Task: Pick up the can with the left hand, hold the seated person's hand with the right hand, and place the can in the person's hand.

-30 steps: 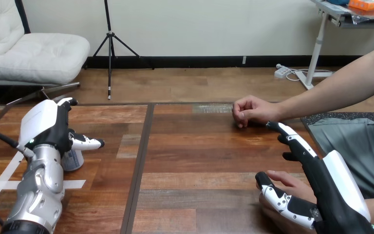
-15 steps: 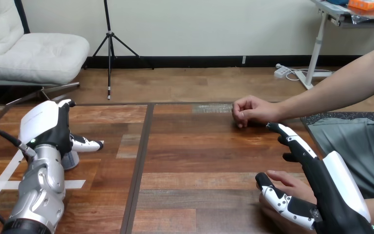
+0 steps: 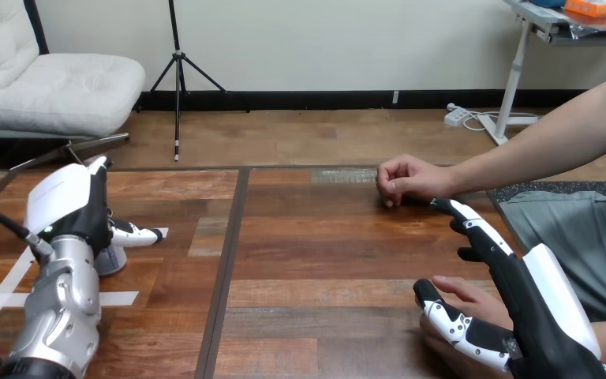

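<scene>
Head view. Left hand (image 3: 67,207): fingers extended, thumb stretched sideways, gripping nothing. The can (image 3: 111,260) sits on the table (image 3: 316,253) just beneath the thumb, partly hidden by the wrist. Right hand (image 3: 535,306): fingers straight, thumb lying across the person's near hand (image 3: 464,290). The person's far hand (image 3: 405,180), a fist, rests just beyond those fingertips.

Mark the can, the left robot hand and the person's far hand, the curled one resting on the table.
can (image 3: 113,260), head view, on its lower part beside the silver forearm.
left robot hand (image 3: 55,197), head view, on the white shell of its back.
person's far hand (image 3: 406,180), head view, on its knuckles.
</scene>
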Controlling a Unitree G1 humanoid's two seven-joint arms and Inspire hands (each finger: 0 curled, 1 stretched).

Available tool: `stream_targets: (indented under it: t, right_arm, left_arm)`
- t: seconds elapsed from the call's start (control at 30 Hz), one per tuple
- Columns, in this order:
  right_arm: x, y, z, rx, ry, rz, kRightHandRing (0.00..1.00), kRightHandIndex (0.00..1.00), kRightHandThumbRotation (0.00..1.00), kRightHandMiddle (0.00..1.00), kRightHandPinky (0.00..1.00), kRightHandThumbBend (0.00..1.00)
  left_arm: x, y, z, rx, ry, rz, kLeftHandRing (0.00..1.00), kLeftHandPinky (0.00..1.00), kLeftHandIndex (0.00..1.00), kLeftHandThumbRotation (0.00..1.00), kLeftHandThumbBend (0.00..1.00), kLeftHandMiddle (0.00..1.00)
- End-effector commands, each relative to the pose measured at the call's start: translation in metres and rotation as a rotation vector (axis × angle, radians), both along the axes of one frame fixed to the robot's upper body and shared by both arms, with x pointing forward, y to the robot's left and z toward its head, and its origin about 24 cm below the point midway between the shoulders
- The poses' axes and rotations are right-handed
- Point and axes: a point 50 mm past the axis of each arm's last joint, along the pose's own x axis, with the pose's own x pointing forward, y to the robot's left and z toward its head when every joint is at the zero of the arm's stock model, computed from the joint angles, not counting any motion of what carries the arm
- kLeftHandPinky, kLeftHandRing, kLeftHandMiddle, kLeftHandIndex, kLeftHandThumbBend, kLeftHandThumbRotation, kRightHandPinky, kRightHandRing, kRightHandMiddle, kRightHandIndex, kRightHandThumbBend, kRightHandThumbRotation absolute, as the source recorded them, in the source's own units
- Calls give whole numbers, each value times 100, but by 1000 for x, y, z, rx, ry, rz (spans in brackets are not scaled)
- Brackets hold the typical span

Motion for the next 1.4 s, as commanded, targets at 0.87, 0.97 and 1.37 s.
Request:
stream_targets:
  t: [0.87,0.97,1.37]
  right_arm:
    - [7,2,15,-1,-82,24,92,90,0,94,83,32]
    - [7,2,15,-1,-83,24,92,90,0,94,83,32]
    - [8,2,16,-3,-89,26,92,90,0,94,82,32]
  left_arm:
    - [-11,-5,36,-41,-241,-72,90,79,88,16,79,91]
    - [-12,-6,38,-47,-240,-73,90,79,88,16,79,91]
    - [-15,-9,43,-48,-261,-74,88,77,88,14,79,91]
